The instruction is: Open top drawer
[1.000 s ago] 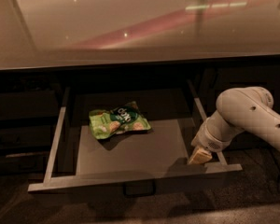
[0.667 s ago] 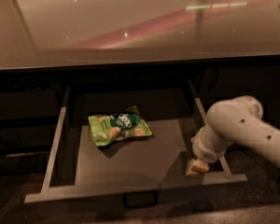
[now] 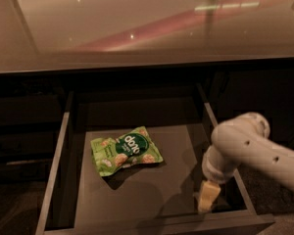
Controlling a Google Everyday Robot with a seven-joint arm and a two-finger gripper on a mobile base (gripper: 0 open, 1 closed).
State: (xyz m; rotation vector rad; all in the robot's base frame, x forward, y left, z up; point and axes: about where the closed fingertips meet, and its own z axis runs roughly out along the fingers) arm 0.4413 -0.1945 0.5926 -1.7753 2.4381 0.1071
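The top drawer (image 3: 63,155) stands pulled far out under the counter, showing its grey inner floor and pale side rails. Its front edge lies along the bottom of the view and the handle is out of sight. A green snack bag (image 3: 126,150) lies flat on the drawer floor, left of centre. My gripper (image 3: 207,197) hangs from the white arm (image 3: 250,148) at the drawer's front right corner, its pale fingers (image 3: 208,194) pointing down just behind the drawer front.
A glossy beige countertop (image 3: 137,28) overhangs the drawer across the upper half of the view. Dark cabinet fronts (image 3: 24,131) stand to the left and right of the drawer opening.
The drawer has slid further out toward the camera. My gripper and arm moved with it toward the front, staying at the drawer's front right corner. The snack bag rode along on the floor.
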